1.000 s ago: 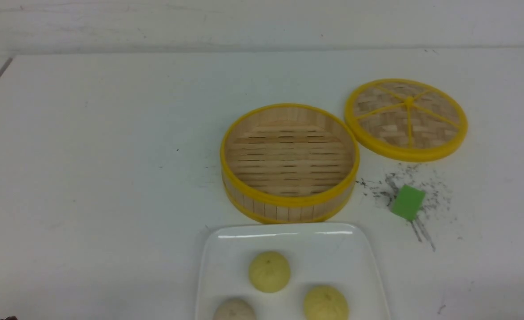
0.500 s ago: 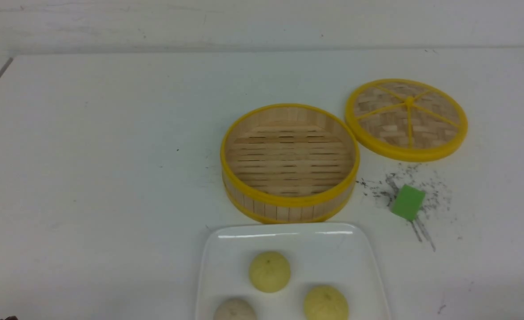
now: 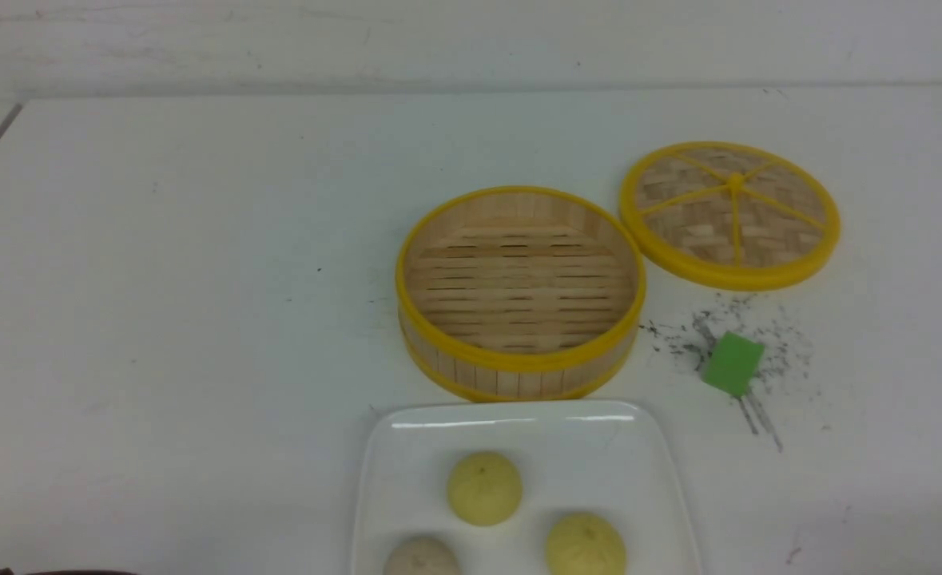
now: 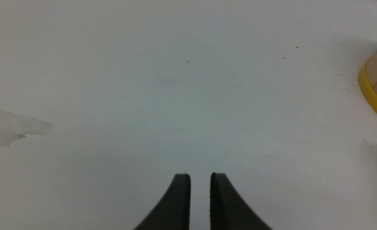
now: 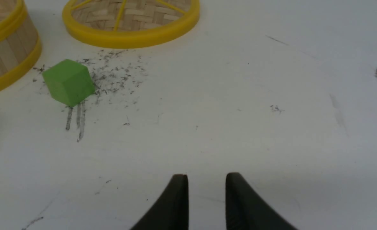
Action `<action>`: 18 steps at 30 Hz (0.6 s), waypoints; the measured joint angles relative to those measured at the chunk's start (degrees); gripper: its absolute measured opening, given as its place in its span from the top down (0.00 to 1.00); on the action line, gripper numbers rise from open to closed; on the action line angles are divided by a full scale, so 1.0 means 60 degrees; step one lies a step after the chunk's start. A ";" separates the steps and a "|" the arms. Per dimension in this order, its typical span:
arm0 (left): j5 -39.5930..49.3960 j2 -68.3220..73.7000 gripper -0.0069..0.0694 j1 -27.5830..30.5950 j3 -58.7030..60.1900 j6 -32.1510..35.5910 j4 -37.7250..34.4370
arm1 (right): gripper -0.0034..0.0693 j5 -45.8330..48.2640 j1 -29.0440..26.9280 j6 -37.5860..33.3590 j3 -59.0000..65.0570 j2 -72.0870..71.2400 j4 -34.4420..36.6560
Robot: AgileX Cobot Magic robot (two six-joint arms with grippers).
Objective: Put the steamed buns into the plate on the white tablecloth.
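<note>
On the white tablecloth (image 3: 199, 319), three steamed buns (image 3: 484, 488) sit in the plate (image 3: 391, 479). Left pincer (image 4: 200, 179) stands narrowly parted, right pincer (image 5: 206, 180) wider; both hold nothing.

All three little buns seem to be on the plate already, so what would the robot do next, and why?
Probably nothing but rest both arms. The two pale yellow steamed buns and the greyish bun all lie on the glossy white square plate, the round bamboo steamer is empty, and both grippers hang over bare white tablecloth, jaws slightly apart, holding nothing.
</note>
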 joint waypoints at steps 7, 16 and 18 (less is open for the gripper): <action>0.0000 0.0000 0.74 -0.0264 0.0000 -0.0009 0.0000 | 0.67 0.0000 0.0000 0.0000 0.0000 0.0000 0.0000; -0.0003 0.0000 0.72 -0.0459 0.0000 -0.0009 0.0008 | 0.65 0.0000 0.0000 0.0000 0.0000 0.0000 0.0000; -0.0003 0.0000 0.72 -0.0459 0.0000 -0.0009 0.0008 | 0.65 0.0000 0.0000 0.0000 0.0000 0.0000 0.0000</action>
